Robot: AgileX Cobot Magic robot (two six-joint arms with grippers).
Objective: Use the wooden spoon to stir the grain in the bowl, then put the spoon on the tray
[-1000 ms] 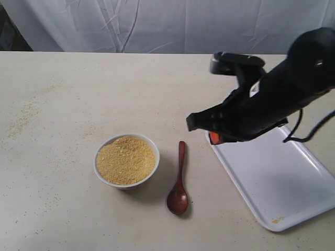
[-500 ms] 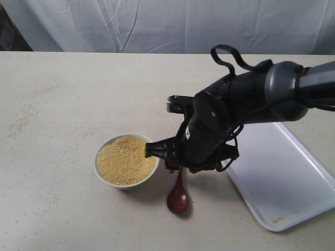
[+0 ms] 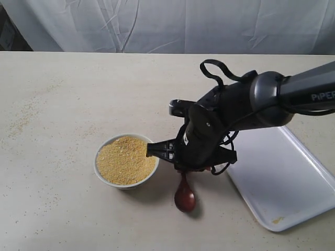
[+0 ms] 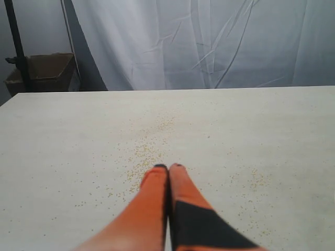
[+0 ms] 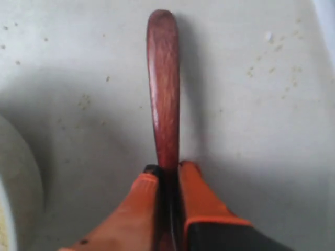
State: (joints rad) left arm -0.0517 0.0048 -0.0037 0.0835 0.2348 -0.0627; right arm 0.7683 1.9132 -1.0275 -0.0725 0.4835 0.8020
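The white bowl of yellow grain sits on the table left of centre. Just right of it is the dark reddish wooden spoon, whose oval bowl pokes out below my right arm. My right gripper is down over the handle. In the right wrist view the orange fingers are shut on the handle, which runs out beyond them over the table. The white tray lies to the right. My left gripper is shut on nothing above bare table, and is out of the exterior view.
Loose grains are scattered on the table at the far left and under the left gripper. A white cloth hangs behind the table. The bowl's wall is close beside the right gripper.
My right arm swung left from over the tray's edge, came down onto the spoon handle and closed on it. The spoon's bowl has shifted slightly to the right.
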